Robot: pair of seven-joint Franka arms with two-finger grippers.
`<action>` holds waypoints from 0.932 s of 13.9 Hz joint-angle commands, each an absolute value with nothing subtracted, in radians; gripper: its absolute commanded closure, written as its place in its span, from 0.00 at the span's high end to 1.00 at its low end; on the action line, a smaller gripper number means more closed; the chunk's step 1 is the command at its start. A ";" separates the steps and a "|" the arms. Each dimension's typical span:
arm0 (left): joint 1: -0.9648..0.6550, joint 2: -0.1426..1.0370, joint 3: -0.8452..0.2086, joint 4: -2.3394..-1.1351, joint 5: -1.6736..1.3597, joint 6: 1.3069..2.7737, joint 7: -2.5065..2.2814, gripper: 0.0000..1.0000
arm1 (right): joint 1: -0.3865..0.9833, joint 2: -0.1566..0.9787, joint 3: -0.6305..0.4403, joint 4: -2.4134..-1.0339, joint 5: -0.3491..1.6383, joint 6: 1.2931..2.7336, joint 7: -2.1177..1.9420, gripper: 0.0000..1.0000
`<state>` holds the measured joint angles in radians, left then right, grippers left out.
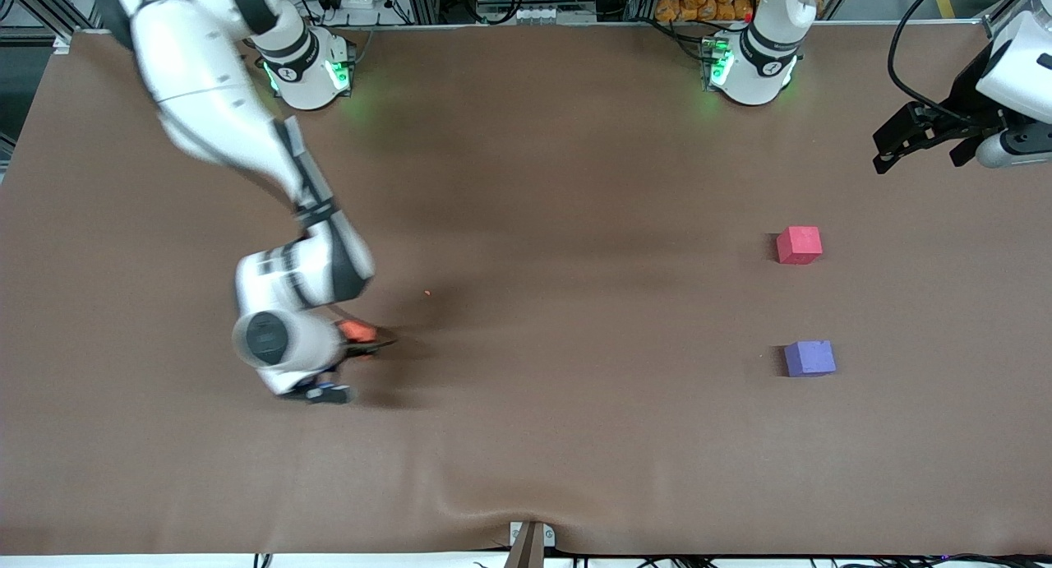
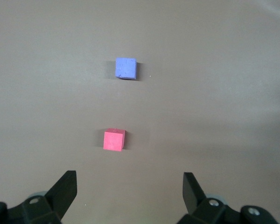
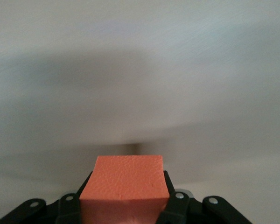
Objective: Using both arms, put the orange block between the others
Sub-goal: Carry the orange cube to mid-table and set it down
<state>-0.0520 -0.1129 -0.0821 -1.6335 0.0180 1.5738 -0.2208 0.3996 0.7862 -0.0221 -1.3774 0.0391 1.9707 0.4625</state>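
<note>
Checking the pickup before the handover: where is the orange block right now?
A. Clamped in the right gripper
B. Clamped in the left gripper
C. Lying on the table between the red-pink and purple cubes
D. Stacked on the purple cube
A: the right wrist view shows the orange block clamped in the right gripper, while the left gripper is open with nothing in it.

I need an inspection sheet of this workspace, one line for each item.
Surface: brown table cover, wrinkled near the front camera.
Job's things: orange block held; red-pink block and purple block apart, toward the left arm's end.
Clutter: tiny orange speck.
Grippers: right gripper shut on orange block; left gripper open, waiting above the table.
Cables: black cable at left arm.
Surroundings: green-lit bases.
</note>
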 commanded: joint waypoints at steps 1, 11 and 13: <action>-0.048 -0.110 -0.086 -1.629 0.002 1.582 -0.215 1.00 | 0.526 0.776 -0.037 -1.327 0.081 1.899 0.593 0.00; -0.049 -0.110 -0.094 -1.631 -0.005 1.582 -0.216 1.00 | 0.721 0.811 -0.038 -1.322 0.150 2.014 0.707 0.19; -0.049 -0.109 -0.107 -1.631 -0.005 1.582 -0.224 1.00 | 0.721 0.836 -0.040 -1.322 0.147 2.058 0.704 0.35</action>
